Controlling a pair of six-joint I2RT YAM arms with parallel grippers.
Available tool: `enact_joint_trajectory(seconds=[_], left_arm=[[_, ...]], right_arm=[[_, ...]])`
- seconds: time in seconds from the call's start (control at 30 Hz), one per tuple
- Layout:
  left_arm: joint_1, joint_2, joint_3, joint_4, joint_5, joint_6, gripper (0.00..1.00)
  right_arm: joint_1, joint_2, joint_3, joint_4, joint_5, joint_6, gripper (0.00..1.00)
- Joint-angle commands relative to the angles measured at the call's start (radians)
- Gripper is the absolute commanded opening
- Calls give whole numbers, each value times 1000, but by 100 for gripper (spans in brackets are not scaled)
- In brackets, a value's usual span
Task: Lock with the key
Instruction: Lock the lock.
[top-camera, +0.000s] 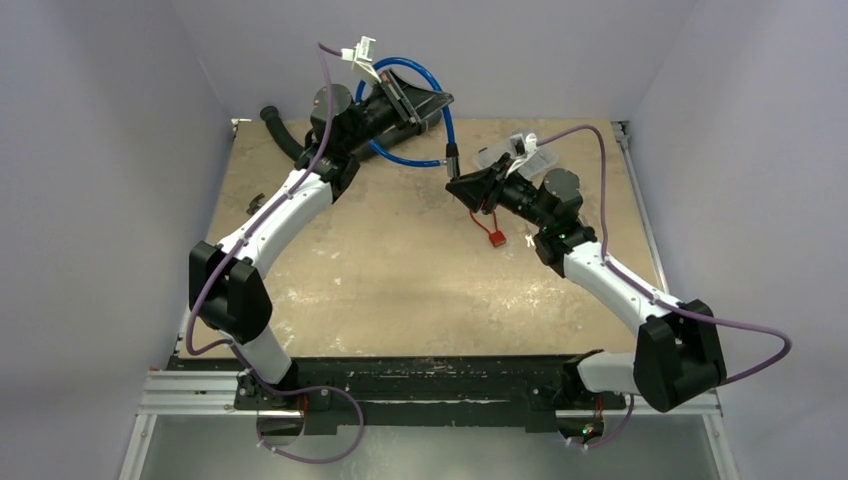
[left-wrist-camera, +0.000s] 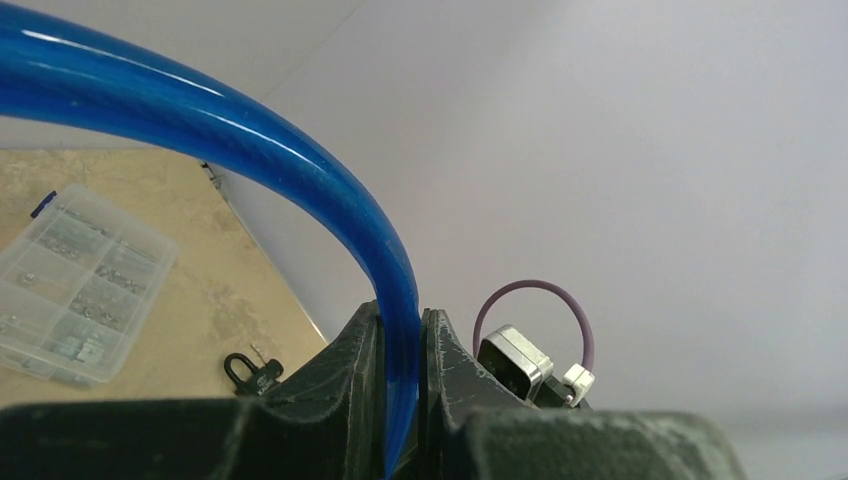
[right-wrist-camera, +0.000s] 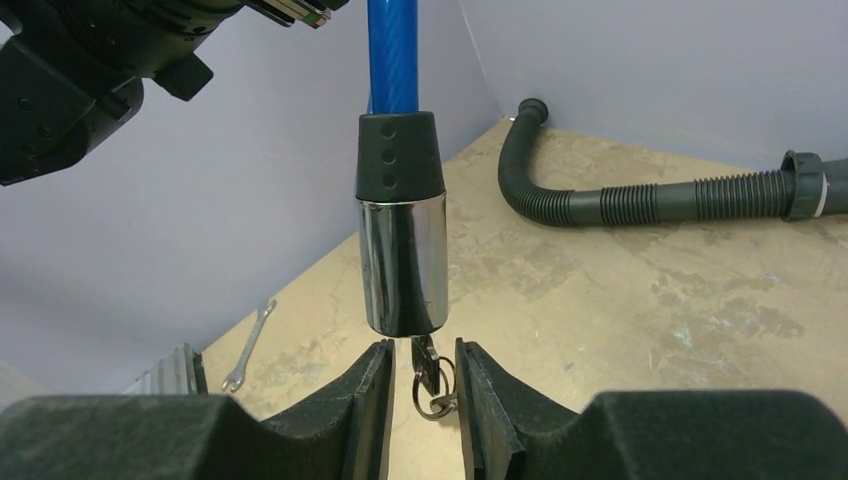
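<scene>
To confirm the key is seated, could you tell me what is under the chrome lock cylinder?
A small key with its ring hangs from the chrome lock cylinder's underside, between the right end effector's open fingers. Its blade is hidden inside the cylinder.

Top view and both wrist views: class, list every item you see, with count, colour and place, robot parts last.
cable lock: one, blue with a chrome barrel, held above the table's far side.
keys: one, silvery, on a ring, in the barrel's lower end; others on the table by the red lock.
small locks: two, one red and one black, on the table, right of centre.
hose: one, black, ribbed, along the far edge.
spanner: one, silver, on the table near a wall.
parts box: one, clear, on the table.
table: one, tan, worn.
left gripper: one, black, shut on the cable lock.
right gripper: one, black, jaws apart either side of the key.
</scene>
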Motion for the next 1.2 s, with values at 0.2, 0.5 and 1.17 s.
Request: enact_joint_trajectory(seconds=[0.2,0.5,1.17], left_arm=[[7,-77,24,75,-49,-12,0],[4,-92,-3,28,-134,13,0],[51,-35,59,126,-207,20,0]], right_arm=[[30,11,40,61,58,-39,19],[40,-3,38,83,83,-48,0],[54,-27,-74,77,14,3,0]])
